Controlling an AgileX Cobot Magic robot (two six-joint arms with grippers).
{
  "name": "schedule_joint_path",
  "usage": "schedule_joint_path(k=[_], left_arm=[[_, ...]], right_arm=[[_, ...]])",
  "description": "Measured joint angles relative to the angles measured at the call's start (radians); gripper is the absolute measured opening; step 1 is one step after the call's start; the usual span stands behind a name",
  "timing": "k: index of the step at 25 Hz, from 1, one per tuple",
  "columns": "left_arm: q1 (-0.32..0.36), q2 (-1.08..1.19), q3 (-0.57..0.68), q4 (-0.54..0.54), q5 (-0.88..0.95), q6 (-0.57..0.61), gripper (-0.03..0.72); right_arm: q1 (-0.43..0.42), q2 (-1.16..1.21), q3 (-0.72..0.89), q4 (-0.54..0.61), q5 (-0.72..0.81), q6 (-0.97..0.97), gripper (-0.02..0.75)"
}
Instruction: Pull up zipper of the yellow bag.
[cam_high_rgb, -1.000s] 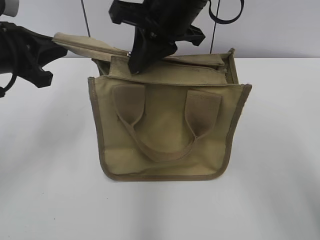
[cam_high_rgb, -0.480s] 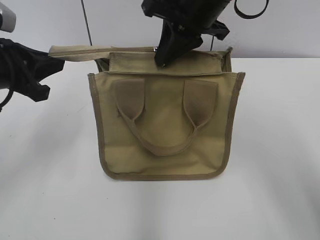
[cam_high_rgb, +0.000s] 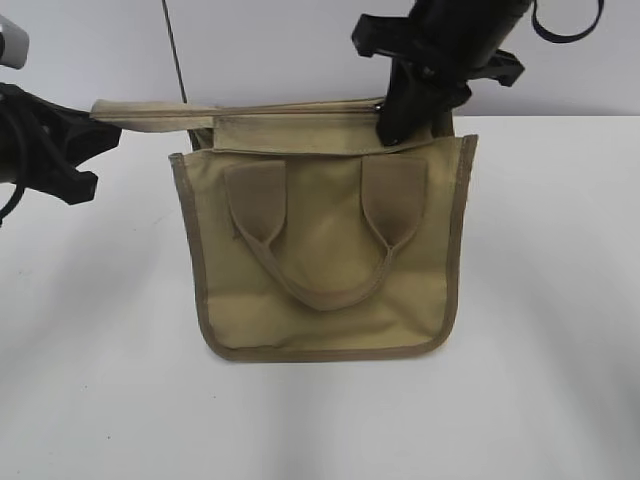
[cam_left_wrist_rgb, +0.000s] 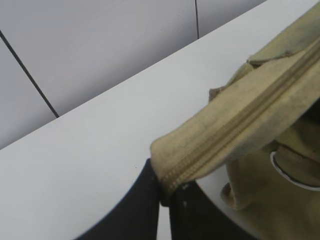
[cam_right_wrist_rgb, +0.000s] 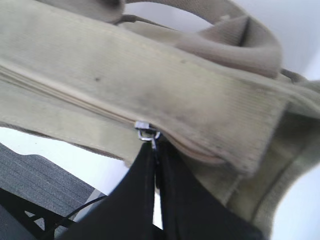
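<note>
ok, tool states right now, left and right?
Left tool: closed, holding the end of the zipper strip of the yellow bag.
Right tool: closed, holding the pull of the zipper.

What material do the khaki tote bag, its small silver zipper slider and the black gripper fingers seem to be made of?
The khaki tote bag looks like woven canvas: matte, with a fine ribbed weave and stitched darker binding. The small silver zipper slider appears to be metal, since it glints. The fingers of the right gripper look like smooth matte black plastic or rubber; which one is unclear.
</note>
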Motion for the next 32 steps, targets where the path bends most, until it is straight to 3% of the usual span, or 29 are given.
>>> schedule_joint_path(k=[4, 12, 15, 18, 19, 21, 23, 28, 32], left_arm=[[0.0, 0.0, 0.0, 0.0, -0.008, 0.0, 0.011], [-0.002, -0.001, 0.002, -0.007, -0.017, 0.0, 0.015], [0.002, -0.001, 0.004, -0.02, -0.012, -0.026, 0.111], [-0.008, -0.001, 0.004, -0.023, -0.003, -0.104, 0.363], [-0.017, -0.001, 0.004, -0.023, 0.01, -0.13, 0.445], [-0.043, -0.001, 0.004, -0.024, 0.071, -0.183, 0.531], [-0.085, -0.001, 0.004, -0.025, 0.162, -0.238, 0.553], [-0.239, -0.019, 0.005, -0.09, 0.431, -0.345, 0.536], [-0.376, -0.043, 0.007, -0.265, 0.61, -0.343, 0.496]], right_arm=[[-0.047, -0.044, 0.04, -0.017, 0.0, -0.009, -0.015], [-0.062, -0.056, 0.046, 0.009, 0.0, -0.013, 0.011], [-0.074, -0.061, 0.046, 0.007, 0.0, -0.026, 0.163], [-0.078, -0.075, 0.046, 0.01, 0.0, -0.054, 0.447], [-0.078, -0.082, 0.046, 0.01, 0.0, -0.063, 0.507], [-0.078, -0.105, 0.046, -0.002, 0.0, -0.07, 0.582], [-0.078, -0.134, 0.046, -0.021, 0.0, -0.073, 0.592], [-0.078, -0.243, 0.046, -0.098, 0.0, -0.074, 0.585], [-0.047, -0.35, 0.046, -0.184, 0.0, -0.074, 0.585]])
